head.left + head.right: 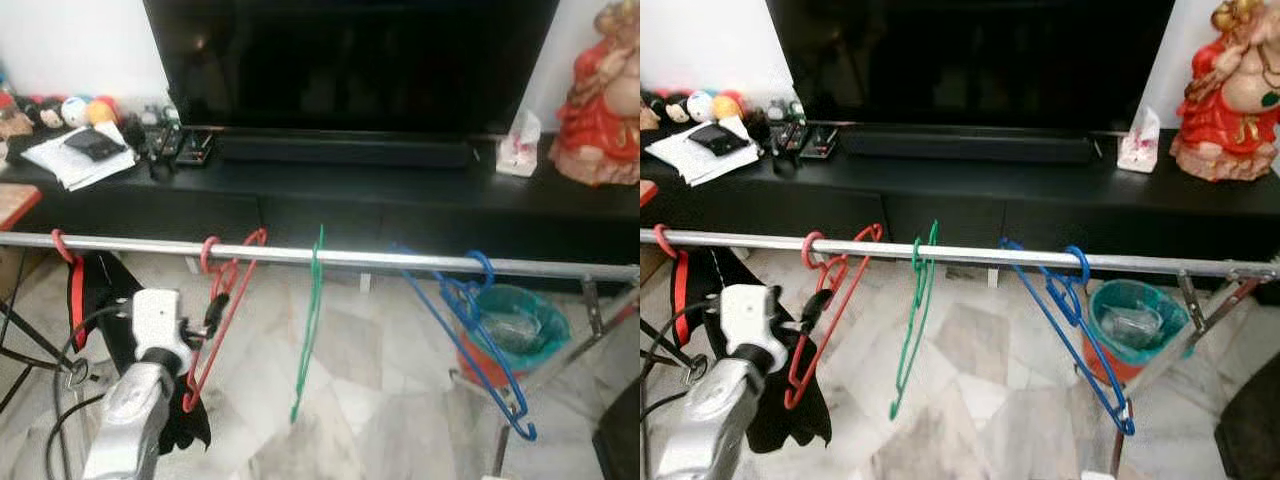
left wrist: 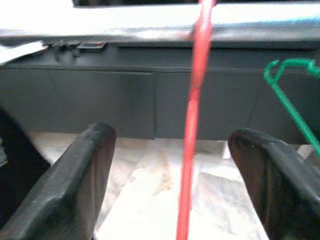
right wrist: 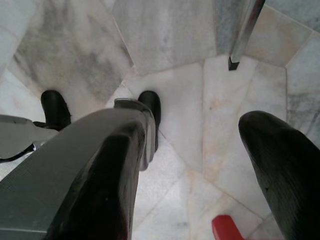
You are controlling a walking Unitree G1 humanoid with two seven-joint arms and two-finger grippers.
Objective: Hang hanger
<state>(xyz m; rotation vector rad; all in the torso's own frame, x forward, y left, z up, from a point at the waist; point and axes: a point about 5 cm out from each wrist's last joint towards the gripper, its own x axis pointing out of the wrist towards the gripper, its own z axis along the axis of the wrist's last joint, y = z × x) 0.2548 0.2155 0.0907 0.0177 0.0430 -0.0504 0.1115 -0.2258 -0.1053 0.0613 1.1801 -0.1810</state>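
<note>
- Red hanger [image 1: 222,312] hangs hooked on the metal rail [image 1: 380,258], beside the green hanger [image 1: 308,330] and blue hanger [image 1: 478,345].
- Left gripper [image 2: 177,180] is spread open, the hanger's red wire between its fingers, untouched.
- Right gripper [image 3: 200,170] gapes over marble floor [image 3: 165,45].

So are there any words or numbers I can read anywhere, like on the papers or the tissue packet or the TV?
None can be read.
Papers on the black cabinet: any print is too blurred.
Tissue packet beside the red figurine: pink marks, too small to read.
TV: dark screen, no readable brand.
Remotes: buttons too small.
Hangers on the rail: plain.
</note>
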